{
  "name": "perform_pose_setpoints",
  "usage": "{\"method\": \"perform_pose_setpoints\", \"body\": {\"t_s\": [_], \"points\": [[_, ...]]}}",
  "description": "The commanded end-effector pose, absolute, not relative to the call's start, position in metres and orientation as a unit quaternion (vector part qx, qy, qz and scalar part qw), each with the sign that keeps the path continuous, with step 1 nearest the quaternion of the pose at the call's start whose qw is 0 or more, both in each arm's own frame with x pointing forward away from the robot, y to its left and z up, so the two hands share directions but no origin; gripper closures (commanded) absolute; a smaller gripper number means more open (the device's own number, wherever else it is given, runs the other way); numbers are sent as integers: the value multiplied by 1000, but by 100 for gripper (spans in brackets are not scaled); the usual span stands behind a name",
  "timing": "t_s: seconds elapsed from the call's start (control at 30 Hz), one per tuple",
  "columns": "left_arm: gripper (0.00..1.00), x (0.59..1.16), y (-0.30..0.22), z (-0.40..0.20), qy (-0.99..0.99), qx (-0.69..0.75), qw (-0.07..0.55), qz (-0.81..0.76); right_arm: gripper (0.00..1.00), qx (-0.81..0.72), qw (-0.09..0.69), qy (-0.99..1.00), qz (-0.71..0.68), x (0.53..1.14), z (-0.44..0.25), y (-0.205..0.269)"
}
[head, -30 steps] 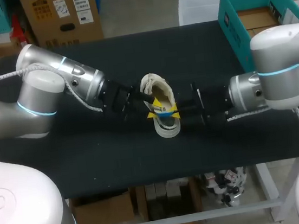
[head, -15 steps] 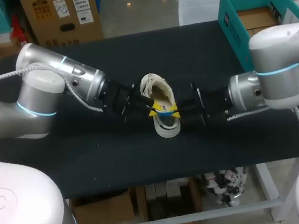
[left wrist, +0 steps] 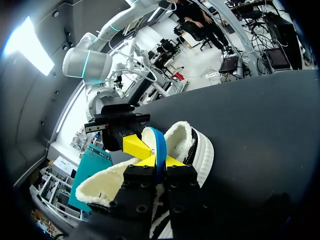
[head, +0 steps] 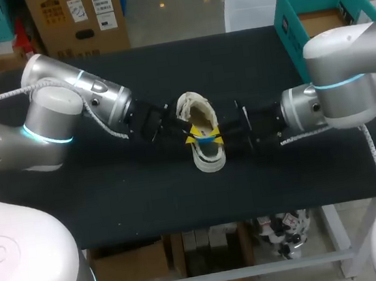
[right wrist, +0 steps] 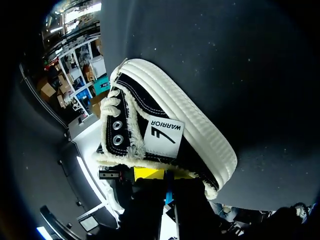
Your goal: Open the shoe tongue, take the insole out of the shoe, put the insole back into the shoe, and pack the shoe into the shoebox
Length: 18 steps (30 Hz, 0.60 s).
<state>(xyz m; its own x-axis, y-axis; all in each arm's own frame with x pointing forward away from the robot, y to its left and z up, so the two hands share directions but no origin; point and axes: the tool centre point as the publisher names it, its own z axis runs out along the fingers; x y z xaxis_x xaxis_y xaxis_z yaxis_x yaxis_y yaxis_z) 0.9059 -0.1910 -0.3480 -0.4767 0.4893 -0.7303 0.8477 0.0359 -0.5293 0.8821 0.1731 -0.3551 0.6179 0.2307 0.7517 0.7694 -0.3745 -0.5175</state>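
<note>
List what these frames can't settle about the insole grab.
- Right wrist view: how the right gripper holds, hidden behind the shoe.
- Left wrist view: lower part of the insole, hidden by the left gripper and the shoe.
- Head view: insole only a blue sliver, too small.
- Head view: shoebox partly covered by the right arm.

white shoe (head: 211, 159) mid-table, blue insole (head: 205, 139) sticking out
</note>
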Motion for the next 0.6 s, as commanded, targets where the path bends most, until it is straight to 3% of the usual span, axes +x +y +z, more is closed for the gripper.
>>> {"method": "perform_pose_setpoints", "body": {"t_s": [0.03,0.17,0.43,0.53,0.6], "points": [[100,908,-196,-351,693,481,176,-507,100,-777,453,-322,-296,881,-353,174],[100,907,-197,-350,693,482,176,-507,98,-782,438,-321,-305,868,-342,171],[100,903,-199,-350,692,483,176,-507,65,-788,414,-335,-308,855,-331,176],[100,902,-199,-350,692,483,177,-506,58,-789,413,-337,-305,854,-332,178],[100,901,-199,-350,693,483,177,-506,60,-792,409,-338,-301,854,-333,179]]}}
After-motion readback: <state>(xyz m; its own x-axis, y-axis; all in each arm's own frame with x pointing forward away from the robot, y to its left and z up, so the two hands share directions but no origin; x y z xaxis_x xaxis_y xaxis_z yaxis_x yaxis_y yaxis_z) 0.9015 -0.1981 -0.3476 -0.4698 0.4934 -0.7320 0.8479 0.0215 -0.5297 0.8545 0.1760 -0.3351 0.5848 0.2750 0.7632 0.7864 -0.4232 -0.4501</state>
